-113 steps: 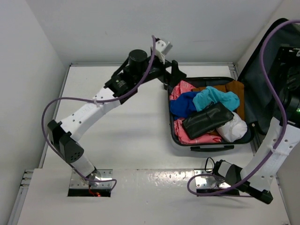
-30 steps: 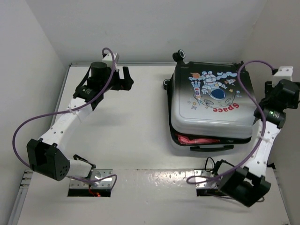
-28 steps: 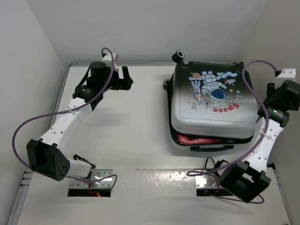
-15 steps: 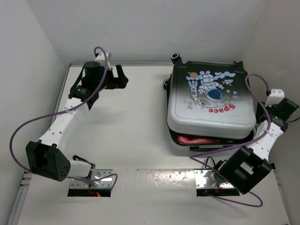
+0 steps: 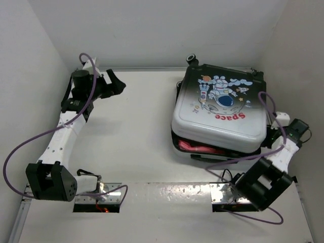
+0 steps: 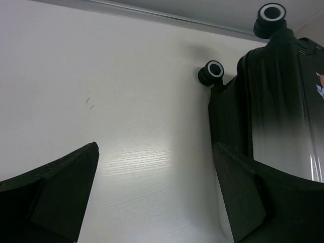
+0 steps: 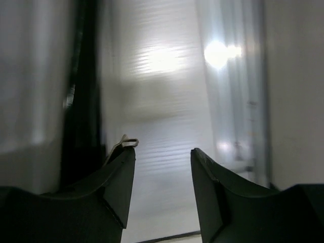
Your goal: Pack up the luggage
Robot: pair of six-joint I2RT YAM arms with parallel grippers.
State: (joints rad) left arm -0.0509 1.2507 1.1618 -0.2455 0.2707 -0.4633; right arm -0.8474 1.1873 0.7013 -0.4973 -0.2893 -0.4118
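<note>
Right gripper [image 7: 162, 152] sits just right of the luggage [image 5: 217, 116], jaws half apart, gripping nothing. The luggage is on the table's [image 5: 142, 131] right half: white-to-black shell, astronaut cartoon, red "Space", lid down, pink fabric [image 5: 200, 148] peeking out the near gap. Left gripper [image 6: 156, 147] is far-left, wide open, empty.

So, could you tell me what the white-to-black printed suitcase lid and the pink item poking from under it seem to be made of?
The suitcase lid looks like hard moulded plastic, smooth and slightly glossy: rigid rounded edges, soft sheen. The pink item seems soft fabric, bunched in folds.
</note>
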